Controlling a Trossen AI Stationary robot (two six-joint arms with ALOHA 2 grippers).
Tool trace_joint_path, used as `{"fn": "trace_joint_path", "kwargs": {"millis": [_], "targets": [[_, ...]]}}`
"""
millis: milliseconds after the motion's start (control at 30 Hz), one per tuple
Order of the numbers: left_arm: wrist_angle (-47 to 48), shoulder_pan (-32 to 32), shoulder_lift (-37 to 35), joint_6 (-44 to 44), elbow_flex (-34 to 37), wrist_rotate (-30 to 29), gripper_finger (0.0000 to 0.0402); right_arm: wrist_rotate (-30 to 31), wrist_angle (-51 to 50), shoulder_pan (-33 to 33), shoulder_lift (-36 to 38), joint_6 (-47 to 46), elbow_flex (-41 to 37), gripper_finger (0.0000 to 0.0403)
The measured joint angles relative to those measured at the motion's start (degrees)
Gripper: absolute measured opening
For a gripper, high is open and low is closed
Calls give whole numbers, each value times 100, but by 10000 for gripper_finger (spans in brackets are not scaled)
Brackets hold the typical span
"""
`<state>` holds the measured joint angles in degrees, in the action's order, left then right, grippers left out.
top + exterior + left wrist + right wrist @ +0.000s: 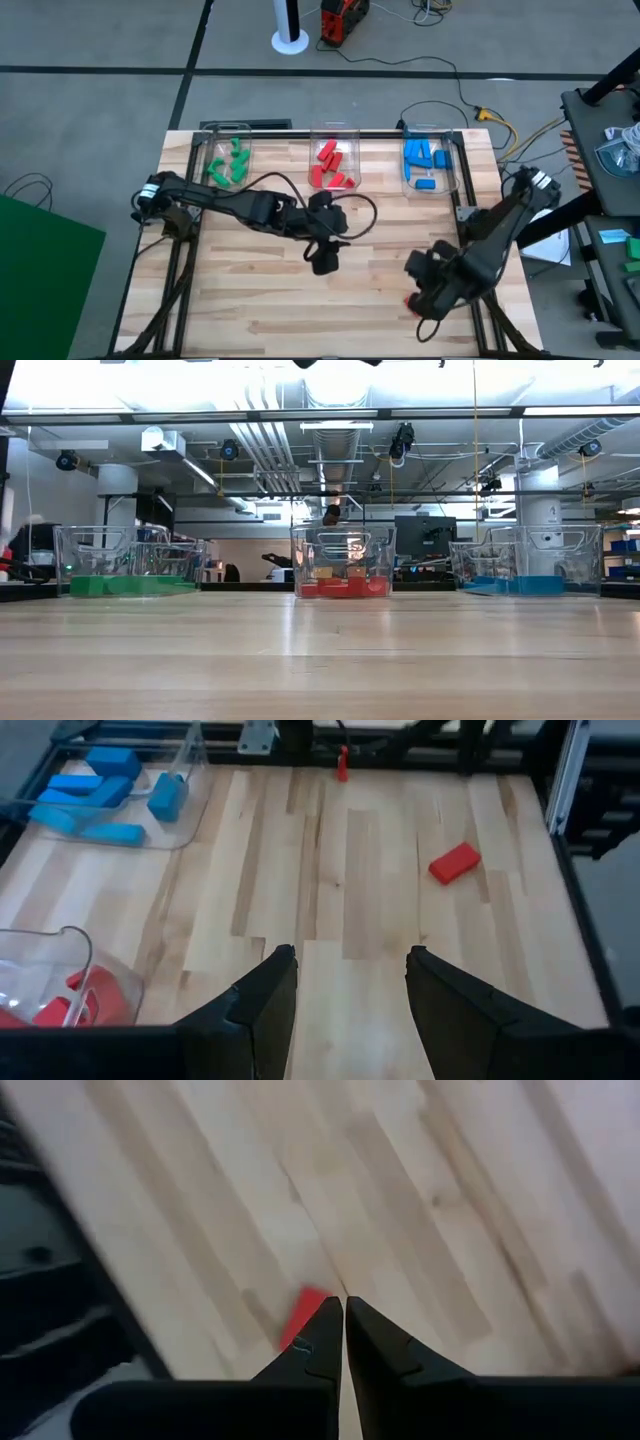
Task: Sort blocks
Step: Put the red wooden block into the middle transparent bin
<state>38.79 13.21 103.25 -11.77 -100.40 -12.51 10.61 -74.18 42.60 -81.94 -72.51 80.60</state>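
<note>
Three clear bins sit in a row along the far edge of the table [250, 300]. The left bin [226, 160] holds green blocks [230, 165], the middle bin [333, 160] holds red blocks [332, 166], and the right bin [431, 162] holds blue blocks [424, 163].

One red block [454, 862] lies loose on the bare wood, toward four o'clock from the table's centre and close to the right edge rail. From overhead the right arm covers most of it, with only a sliver of red showing at the arm's edge.

The right gripper [343, 1330] hangs right over that block, its two fingers pressed together with nothing between them; the block shows just beyond the tips.

The left gripper [345, 985] floats near the table's centre, at about six o'clock from the middle bin, its fingers spread wide and empty. A black cable loops off the left arm above the boards.
</note>
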Motion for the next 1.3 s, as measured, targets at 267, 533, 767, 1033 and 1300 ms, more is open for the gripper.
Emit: {"fn": "trace_joint_path", "kwargs": {"millis": [267, 533, 767, 1033, 1300], "targets": [[196, 4, -299, -661, -11, -9, 166, -878, 1923, 428, -184, -639, -1636, 9], [293, 108, -403, -1043, -11, -7, 166, -1302, 3126, 467, -101, -1049, -2813, 9], [565, 283, -403, -1337, -11, -15, 166, -1364, 3937, 467, -199, -1035, -3210, 9], [732, 407, -403, -1512, -11, -47, 166, -1225, 3986, 464, -687, -827, -3205, 9], [777, 475, -398, -1503, -11, -48, 166, -630, 4138, 288, -676, -538, -3213, 9]]}}
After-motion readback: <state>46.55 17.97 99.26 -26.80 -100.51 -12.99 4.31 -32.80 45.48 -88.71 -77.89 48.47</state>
